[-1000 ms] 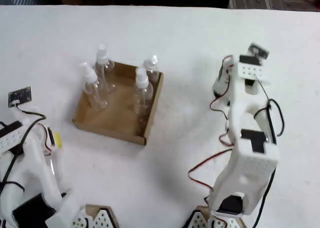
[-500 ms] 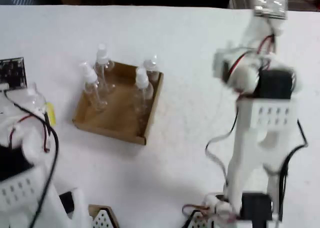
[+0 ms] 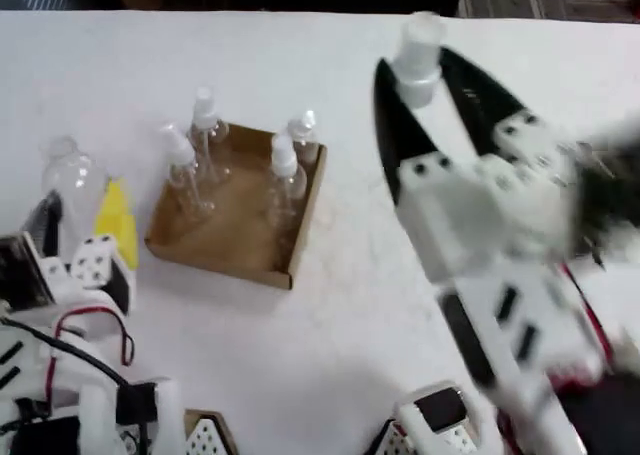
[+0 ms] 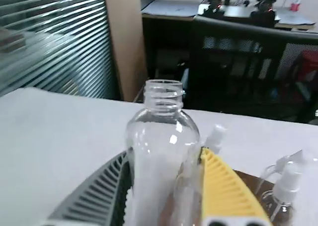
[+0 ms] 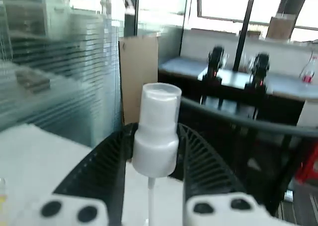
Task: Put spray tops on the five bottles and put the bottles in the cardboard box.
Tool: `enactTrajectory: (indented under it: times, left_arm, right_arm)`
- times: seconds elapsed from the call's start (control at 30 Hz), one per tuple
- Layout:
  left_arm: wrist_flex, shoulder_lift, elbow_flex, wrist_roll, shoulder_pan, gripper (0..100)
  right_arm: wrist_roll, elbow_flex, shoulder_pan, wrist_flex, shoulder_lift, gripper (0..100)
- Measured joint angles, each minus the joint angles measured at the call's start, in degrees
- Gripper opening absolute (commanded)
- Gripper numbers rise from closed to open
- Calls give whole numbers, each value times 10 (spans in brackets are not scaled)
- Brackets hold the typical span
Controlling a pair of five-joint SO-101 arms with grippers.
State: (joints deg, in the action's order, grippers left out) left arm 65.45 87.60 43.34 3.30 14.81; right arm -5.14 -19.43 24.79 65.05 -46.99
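My left gripper (image 3: 80, 210) is shut on a clear bottle (image 3: 68, 180) with no top, held upright at the table's left; its body sits between the grey and yellow fingers (image 4: 226, 191). My right gripper (image 3: 425, 70) is shut on a white spray top (image 3: 417, 45), raised high over the table's right side; the spray top (image 5: 156, 131) hangs with its thin tube pointing down between the black fingers (image 5: 206, 166). The cardboard box (image 3: 225, 250) at centre left holds several capped bottles (image 3: 285, 180).
The white table (image 3: 350, 245) stretches bare between the box and the right arm. The arm bases (image 3: 200, 435) stand at the near edge. A dark chair (image 4: 248, 62) and desks stand in the room beyond the table.
Both arms rose from reaching down over the table. The left one now holds the open bottle upright, and the right one swung up toward the camera with the spray top.
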Motion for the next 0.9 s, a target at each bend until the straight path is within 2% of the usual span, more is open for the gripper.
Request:
enactTrajectory:
  times: [0.23, 0.47, 0.67, 0.9]
  left_arm:
    - [-41, 120, 74, 2, -124, 24]
    - [-59, 171, 149, 2, -238, 24]
    - [-72, 171, 162, 2, -355, 22]
    - [-73, 171, 163, 2, -387, 22]
  right_arm:
    - [0, -7, -1, -96, -47, 16]
    - [0, -10, 6, -105, -52, 16]
    - [0, 23, 74, -123, -52, 16]
    - [-2, 146, 110, -208, -50, 16]
